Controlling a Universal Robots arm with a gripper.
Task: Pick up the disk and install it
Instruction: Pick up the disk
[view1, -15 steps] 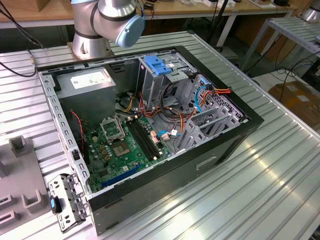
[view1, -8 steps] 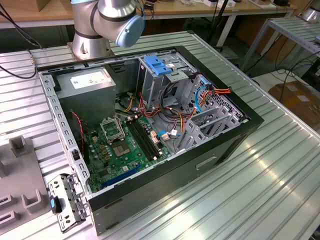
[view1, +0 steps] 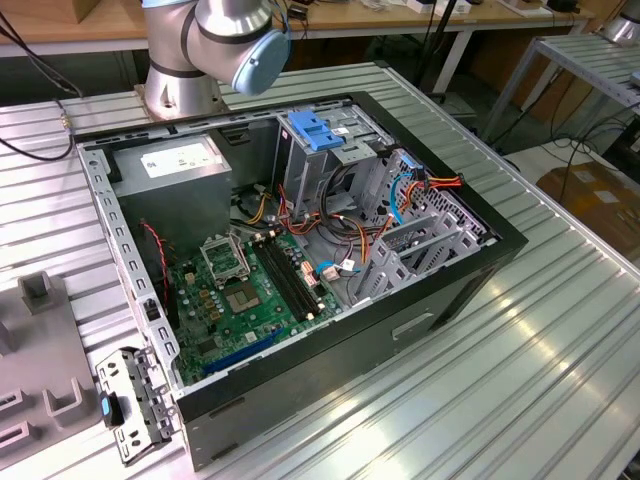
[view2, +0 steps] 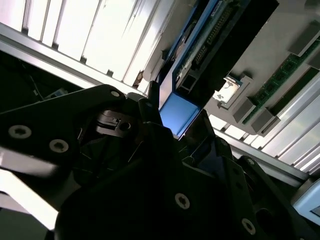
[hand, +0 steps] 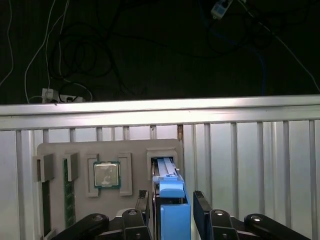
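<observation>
While claw (hand: 170, 194) straddles disk (hand: 174, 220), disk upright

Blue-railed disk (hand: 175, 220) is standing in the grey tray (hand: 55, 150) slot, CPU (hand: 106, 175) at its 9 o'clock, gripper (hand: 171, 194) straddling it.

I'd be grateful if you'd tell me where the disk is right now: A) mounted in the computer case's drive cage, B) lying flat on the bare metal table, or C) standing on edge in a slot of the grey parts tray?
C: in the first wrist view the disk stands on edge in a slot of the grey parts tray, near a processor chip, with the gripper right at it.
</observation>
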